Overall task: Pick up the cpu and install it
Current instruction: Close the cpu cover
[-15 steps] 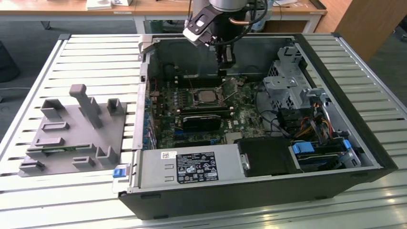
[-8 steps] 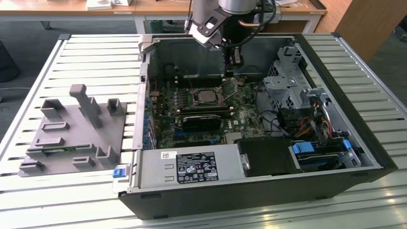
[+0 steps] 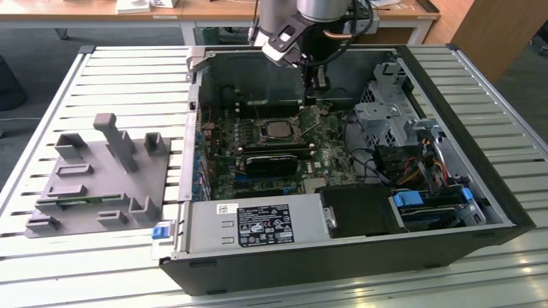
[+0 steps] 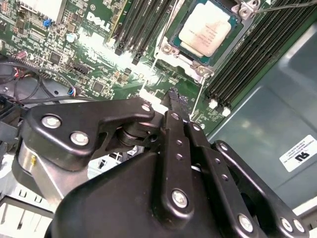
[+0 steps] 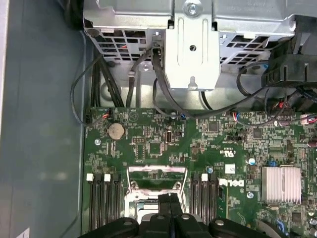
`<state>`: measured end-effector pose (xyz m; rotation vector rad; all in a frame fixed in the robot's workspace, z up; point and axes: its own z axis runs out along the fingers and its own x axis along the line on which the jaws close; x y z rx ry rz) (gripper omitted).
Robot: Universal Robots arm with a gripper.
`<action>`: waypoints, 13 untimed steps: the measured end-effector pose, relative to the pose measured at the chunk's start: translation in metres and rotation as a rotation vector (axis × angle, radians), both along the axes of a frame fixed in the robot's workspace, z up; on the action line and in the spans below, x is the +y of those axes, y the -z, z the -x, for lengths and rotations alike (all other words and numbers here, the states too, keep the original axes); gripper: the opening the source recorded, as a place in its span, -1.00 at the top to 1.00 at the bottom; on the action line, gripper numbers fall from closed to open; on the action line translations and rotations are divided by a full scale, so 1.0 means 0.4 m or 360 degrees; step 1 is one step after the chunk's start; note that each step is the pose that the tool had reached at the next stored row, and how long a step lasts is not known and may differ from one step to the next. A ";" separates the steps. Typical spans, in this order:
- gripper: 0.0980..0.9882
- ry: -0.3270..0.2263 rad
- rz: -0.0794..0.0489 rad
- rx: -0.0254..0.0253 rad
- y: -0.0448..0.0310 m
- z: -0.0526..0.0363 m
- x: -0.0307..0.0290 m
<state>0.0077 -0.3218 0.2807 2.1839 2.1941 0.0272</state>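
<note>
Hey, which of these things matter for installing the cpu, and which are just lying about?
Job: cpu, sitting in the motherboard socket; gripper, close by.
Lying about: grey plastic tray, power supply, drive cage.

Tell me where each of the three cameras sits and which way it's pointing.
Exterior view: off the arm, high up, looking down at the table and into the open computer case; the arm and gripper show.
First wrist view: on the arm, looking past the shut gripper at the motherboard and metal cage.
Second wrist view: on the arm, looking over the gripper's linkage at the cpu lying in its socket.
Shared: both wrist views show the gripper and motherboard.
</note>
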 end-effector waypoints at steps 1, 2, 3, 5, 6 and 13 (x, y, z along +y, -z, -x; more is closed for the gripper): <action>0.98 0.0000 0.0000 0.00000 0.001 -0.001 0.000; 0.98 0.0000 0.0000 0.00002 0.001 -0.002 0.000; 0.98 0.0000 0.0001 0.00003 0.001 -0.003 0.000; 0.98 0.0000 0.0000 0.00001 0.002 -0.005 0.000; 0.98 0.0000 0.0000 0.00003 0.002 -0.006 0.000; 0.98 0.0000 0.0000 0.00068 0.013 -0.051 0.001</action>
